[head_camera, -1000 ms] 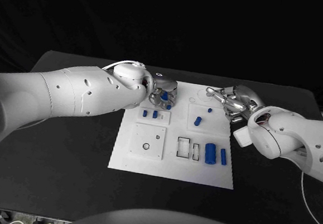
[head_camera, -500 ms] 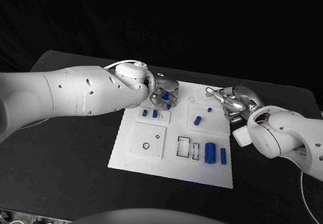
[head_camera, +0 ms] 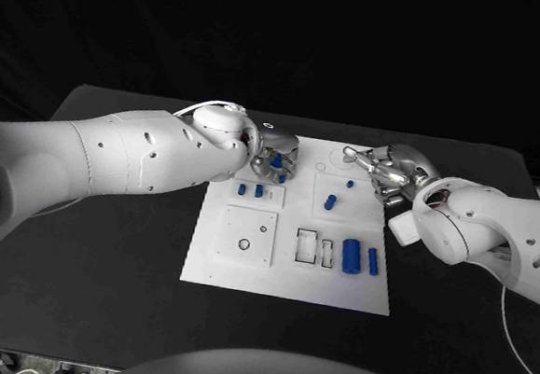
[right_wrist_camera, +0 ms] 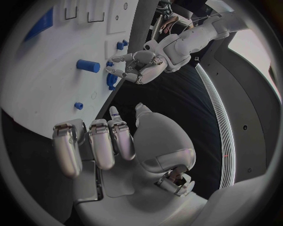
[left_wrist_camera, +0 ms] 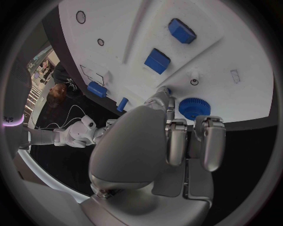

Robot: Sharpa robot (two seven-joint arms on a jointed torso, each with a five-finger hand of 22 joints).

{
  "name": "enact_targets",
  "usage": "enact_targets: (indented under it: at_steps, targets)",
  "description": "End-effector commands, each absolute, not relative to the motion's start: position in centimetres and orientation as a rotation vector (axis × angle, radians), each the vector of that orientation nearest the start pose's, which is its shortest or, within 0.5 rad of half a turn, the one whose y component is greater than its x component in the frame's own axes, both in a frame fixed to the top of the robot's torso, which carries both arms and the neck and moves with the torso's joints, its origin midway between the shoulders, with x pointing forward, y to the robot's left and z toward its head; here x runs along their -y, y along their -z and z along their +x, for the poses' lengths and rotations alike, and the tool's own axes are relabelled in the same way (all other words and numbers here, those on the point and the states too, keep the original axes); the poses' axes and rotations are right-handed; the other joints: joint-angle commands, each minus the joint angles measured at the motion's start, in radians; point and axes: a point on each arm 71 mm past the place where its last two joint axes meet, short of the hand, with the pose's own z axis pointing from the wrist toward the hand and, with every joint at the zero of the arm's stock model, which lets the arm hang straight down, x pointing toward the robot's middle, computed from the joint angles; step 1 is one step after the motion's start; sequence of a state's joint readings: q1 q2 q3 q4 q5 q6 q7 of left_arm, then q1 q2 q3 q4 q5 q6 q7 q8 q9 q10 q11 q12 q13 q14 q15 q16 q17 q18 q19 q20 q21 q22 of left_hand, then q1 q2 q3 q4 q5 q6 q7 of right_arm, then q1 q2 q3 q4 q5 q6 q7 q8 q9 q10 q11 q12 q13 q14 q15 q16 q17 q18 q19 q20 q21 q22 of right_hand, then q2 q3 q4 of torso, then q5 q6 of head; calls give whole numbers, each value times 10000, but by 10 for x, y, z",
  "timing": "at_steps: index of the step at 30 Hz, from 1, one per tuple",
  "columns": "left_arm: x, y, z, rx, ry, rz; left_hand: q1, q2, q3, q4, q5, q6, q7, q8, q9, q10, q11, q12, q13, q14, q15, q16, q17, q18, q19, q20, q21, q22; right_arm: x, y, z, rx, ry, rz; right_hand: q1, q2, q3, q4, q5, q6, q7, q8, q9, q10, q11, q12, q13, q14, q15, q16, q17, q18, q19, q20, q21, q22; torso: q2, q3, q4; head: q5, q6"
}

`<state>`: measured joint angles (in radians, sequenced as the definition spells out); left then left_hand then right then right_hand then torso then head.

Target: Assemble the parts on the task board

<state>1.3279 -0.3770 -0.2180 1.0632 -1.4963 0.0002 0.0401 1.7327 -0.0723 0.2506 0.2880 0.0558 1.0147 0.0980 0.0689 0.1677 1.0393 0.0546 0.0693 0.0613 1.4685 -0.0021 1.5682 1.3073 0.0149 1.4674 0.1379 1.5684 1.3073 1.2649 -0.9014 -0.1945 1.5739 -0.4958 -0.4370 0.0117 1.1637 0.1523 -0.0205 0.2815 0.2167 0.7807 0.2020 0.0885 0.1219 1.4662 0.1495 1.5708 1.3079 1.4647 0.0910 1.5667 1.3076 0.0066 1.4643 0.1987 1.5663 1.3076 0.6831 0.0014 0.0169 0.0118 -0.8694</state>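
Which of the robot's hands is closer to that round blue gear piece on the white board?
Left. The left hand hovers right over the blue gear; the right hand sits off the task board's far right corner.

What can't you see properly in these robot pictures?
- Head view: the far left corner of the task board is covered by the left hand.
- Head view: whether the left hand holds a part; too small to tell.
- Left wrist view: the blue gear is partly behind that hand's fingers.
- Right wrist view: the right hand hides the table under it.
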Motion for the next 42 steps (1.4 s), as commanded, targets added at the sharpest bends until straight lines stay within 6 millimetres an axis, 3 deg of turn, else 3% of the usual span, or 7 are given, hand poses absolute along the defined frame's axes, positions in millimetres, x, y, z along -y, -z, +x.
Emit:
enact_targets:
  at_steps: [1,22,42]
  targets:
    - [-79,217,541,-19381,5834,6322,-25,33,66,9,-50,-2,20,-9,-19,74,18,53,10,1023,55,26,2635,-149,1034,-33,24,2635,229,214,469,-18047,-10009,7807,33,54,-41,7,48,2,218,42,-2,1046,49,0,2629,1061,43,41,2632,-66,1065,68,45,2632,10,-3,-3,7,-6]
    - [-76,218,539,-19470,5725,6532,-6,69,378,-128,-50,1073,100,382,24,1359,5,359,26,1023,73,26,2635,-149,1034,-52,24,2635,229,214,468,-18030,-10118,8043,25,60,-59,21,51,18,214,55,1,1046,45,0,2629,1061,39,41,2632,-66,1065,64,45,2632,6,2,-3,-1,-33]
    - [-78,212,538,-18311,6261,6694,105,-8,502,-190,-51,1286,252,380,-9,1824,152,319,15,1023,220,26,2635,-149,1034,-57,24,2635,230,215,468,-18047,-10068,8086,19,62,-69,28,54,33,213,65,4,1046,43,0,2629,1061,36,41,2632,-66,1065,62,45,2632,5,1,12,-26,21]
